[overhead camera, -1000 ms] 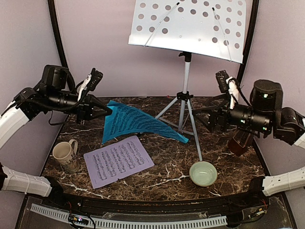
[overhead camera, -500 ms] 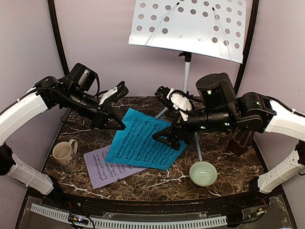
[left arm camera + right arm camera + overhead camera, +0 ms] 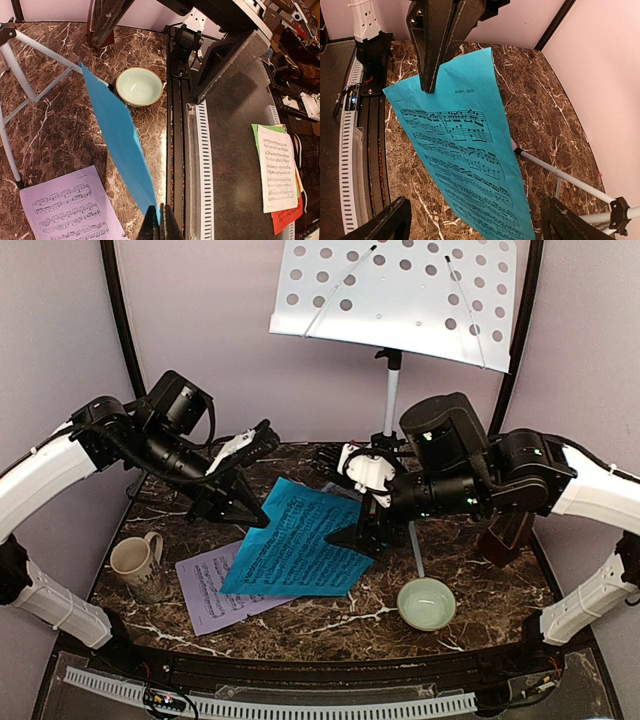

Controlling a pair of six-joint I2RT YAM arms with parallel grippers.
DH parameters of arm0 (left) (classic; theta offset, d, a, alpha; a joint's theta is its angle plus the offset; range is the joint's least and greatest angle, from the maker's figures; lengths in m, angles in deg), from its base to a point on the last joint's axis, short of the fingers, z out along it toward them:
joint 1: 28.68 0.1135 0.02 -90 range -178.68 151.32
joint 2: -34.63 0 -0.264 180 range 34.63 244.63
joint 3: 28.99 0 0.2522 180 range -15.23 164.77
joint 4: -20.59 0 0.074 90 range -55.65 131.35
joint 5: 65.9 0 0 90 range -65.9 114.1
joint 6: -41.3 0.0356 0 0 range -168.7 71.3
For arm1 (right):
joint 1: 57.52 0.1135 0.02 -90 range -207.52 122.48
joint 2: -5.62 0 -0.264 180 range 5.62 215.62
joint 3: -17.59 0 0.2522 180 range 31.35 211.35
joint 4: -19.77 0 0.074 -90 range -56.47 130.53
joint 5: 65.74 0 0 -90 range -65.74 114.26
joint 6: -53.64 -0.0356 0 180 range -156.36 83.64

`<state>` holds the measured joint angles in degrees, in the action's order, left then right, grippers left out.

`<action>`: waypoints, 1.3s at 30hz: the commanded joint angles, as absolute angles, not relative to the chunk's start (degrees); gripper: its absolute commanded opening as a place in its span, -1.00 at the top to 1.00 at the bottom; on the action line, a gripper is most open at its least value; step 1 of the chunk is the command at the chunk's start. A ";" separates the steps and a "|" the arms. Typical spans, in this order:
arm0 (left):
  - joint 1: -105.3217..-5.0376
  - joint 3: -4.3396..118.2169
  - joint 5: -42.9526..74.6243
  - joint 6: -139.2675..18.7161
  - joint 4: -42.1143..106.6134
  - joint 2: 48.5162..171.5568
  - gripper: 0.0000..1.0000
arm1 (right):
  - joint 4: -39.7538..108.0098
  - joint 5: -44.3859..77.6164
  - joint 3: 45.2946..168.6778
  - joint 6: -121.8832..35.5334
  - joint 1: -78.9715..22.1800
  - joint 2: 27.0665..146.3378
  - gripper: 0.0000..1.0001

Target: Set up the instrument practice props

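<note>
My left gripper (image 3: 155, 226) pinches the blue music sheet (image 3: 295, 550) at ten o'clock; black staves, header print unreadable; right gripper (image 3: 476, 215) spread wide.

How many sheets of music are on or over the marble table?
2. The blue sheet hangs pinched in the left gripper above the table; the lilac sheet lies flat near the mug, partly under the blue one. Nothing suggests a hidden third.

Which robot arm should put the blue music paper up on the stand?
Left, probably: the left gripper is pinched shut on an edge of the blue sheet, while the right gripper hangs open near it, holding nothing.
</note>
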<state>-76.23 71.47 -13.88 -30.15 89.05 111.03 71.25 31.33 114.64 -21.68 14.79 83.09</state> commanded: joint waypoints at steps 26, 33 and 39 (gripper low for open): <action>-81.77 76.06 -3.75 -25.07 86.34 106.44 1.00 | 76.12 23.61 119.41 -22.04 13.82 89.34 1.00; -81.77 77.44 8.48 -33.16 75.61 103.29 0.04 | 68.60 25.12 120.83 -29.68 11.31 83.53 1.00; -81.77 83.14 17.33 -36.73 67.70 101.57 -0.20 | 62.69 24.60 122.73 -35.29 7.74 78.69 1.00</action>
